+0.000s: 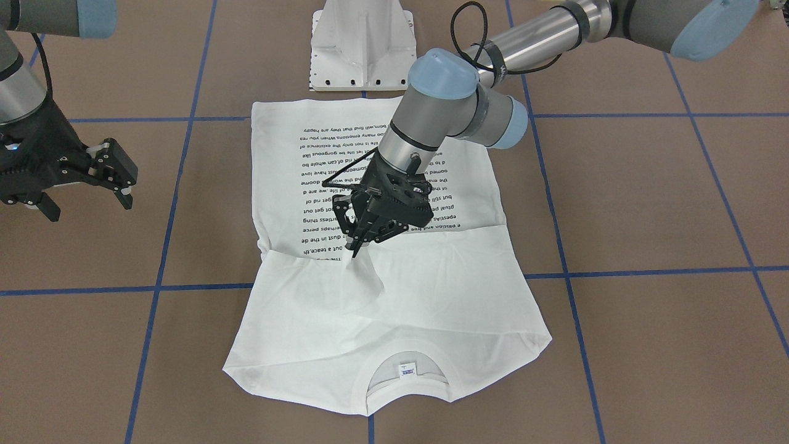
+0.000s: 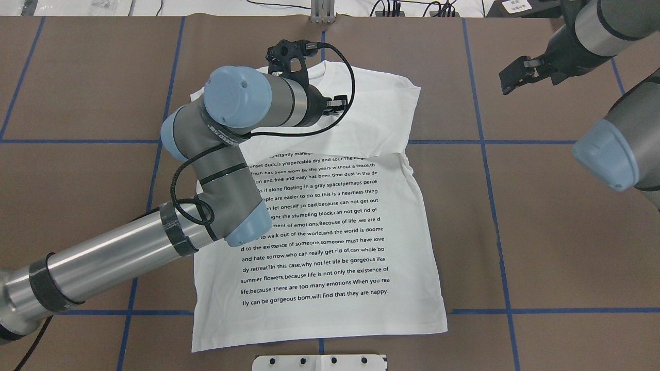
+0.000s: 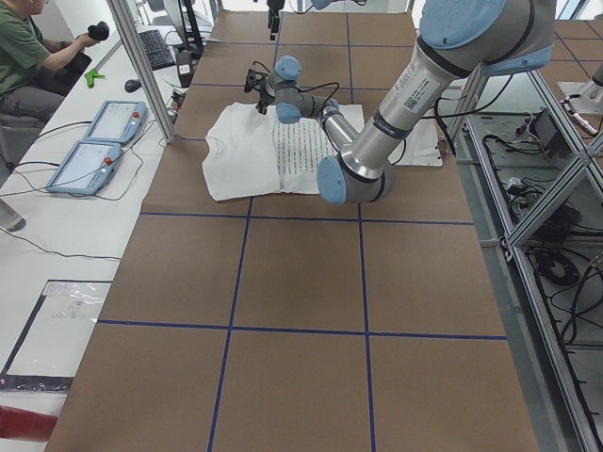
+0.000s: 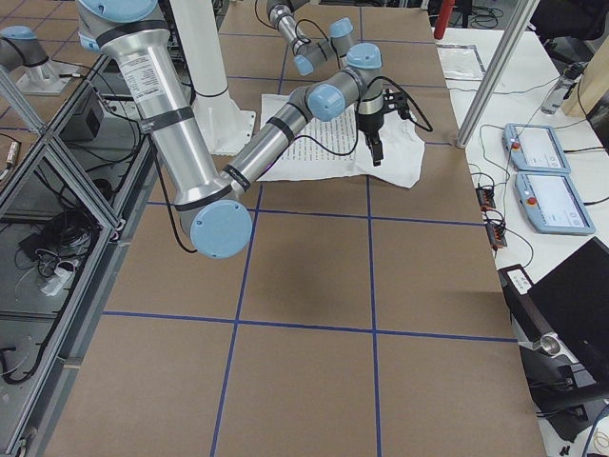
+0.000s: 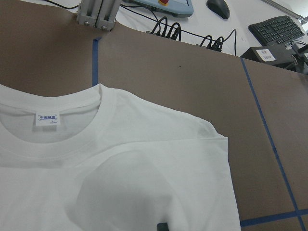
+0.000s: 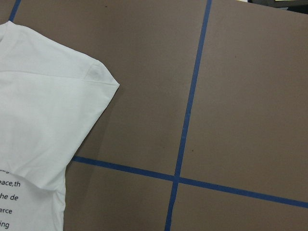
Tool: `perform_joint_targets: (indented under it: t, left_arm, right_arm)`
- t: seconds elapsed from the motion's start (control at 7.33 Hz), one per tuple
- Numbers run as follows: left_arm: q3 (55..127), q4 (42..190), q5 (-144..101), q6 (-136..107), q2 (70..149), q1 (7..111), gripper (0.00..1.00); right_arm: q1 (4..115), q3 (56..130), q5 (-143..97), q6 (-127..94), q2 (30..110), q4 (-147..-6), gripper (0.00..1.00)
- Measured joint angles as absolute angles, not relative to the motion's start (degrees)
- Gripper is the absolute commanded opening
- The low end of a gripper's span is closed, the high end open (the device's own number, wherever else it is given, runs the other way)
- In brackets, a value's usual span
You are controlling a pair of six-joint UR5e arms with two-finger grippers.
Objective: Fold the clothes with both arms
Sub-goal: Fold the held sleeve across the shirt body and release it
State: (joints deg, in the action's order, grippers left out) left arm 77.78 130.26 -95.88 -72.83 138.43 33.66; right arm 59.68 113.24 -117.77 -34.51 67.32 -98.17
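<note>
I've got bare brown worktop (image 1: pixel 647 345) on both sides of the shirt (image 1: pixel 444 296). It lies flat mid-worktop, with its hem near the white base (image 1: pixel 363 55) and its collar toward the operators' side. A plain white layer covers the top lines of print. My left gripper (image 1: pixel 357 246) is just starting to open on a raised peak of shirt cloth at that layer's edge; one layer or two, I can't tell. My right gripper (image 1: pixel 91 208) hangs wide open over bare worktop, well apart from the shirt's edge. The collar label (image 1: pixel 407 368) faces up.
</note>
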Motion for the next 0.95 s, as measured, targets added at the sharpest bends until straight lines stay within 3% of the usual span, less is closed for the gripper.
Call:
perform_joint_targets:
  t: [0.55,0.95]
  left_arm:
    - [79.96,129.21,-99.04,-70.44,138.20,30.87,1.00]
    - [88.96,122.23,-107.72,-54.68,129.76,38.37,1.00]
  right_arm:
    - [58.80,112.82,-117.60,-35.94,66.48,-98.16,1.00]
    - [51.52,107.99,-111.90,-46.32,58.66,-98.11,1.00]
